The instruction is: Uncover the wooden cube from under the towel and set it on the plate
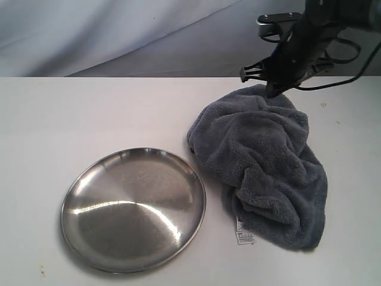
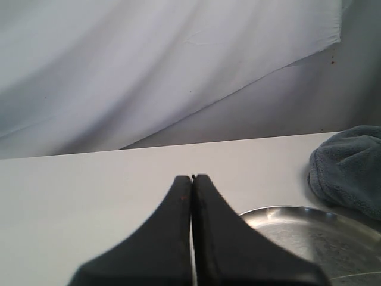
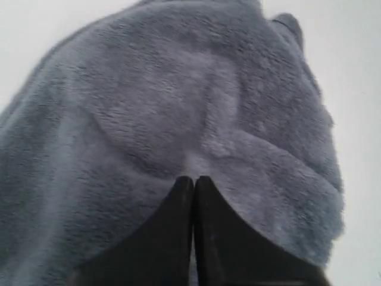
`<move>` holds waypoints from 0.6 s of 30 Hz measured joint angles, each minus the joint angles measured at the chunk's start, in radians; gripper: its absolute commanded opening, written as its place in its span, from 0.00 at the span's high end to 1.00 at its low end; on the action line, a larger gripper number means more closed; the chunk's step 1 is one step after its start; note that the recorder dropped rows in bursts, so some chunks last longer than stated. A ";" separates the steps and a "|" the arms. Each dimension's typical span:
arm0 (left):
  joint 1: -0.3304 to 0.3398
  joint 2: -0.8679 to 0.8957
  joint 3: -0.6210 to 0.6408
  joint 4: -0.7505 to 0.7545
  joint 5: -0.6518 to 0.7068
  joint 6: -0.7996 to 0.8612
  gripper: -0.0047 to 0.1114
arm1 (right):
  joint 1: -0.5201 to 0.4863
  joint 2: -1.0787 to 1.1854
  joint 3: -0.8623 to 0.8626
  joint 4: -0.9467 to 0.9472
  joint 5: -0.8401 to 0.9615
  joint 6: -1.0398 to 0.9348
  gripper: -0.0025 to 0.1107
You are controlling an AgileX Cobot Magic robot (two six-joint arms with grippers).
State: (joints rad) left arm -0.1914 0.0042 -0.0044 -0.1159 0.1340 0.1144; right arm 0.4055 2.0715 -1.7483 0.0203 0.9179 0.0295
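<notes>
The grey-blue towel (image 1: 262, 161) lies bunched on the white table, right of the steel plate (image 1: 134, 210). Its white label (image 1: 244, 232) shows at the near edge. The wooden cube is hidden; no part of it shows. My right gripper (image 1: 275, 90) reaches down at the towel's far edge. In the right wrist view its jaws (image 3: 193, 179) are pressed together, tips above the fleece (image 3: 178, 101), with no cloth visible between them. My left gripper (image 2: 192, 177) is shut and empty above bare table, with the plate (image 2: 309, 232) and the towel (image 2: 348, 167) off to one side. It is out of the exterior view.
A pale cloth backdrop (image 1: 119, 36) hangs behind the table's far edge. The right arm's cables (image 1: 345, 50) loop above the towel's far corner.
</notes>
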 measured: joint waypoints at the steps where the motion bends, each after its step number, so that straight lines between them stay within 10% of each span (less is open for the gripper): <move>1: 0.000 0.000 0.000 0.000 0.000 0.000 0.96 | 0.023 0.007 -0.017 0.001 0.002 0.000 0.98; 18: 0.000 0.000 0.000 0.000 0.000 0.000 0.96 | 0.272 0.021 -0.028 0.004 0.168 -0.016 0.98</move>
State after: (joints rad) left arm -0.1914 0.0042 -0.0044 -0.1159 0.1340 0.1144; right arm 0.6772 2.0922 -1.7764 0.0244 1.0858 0.0132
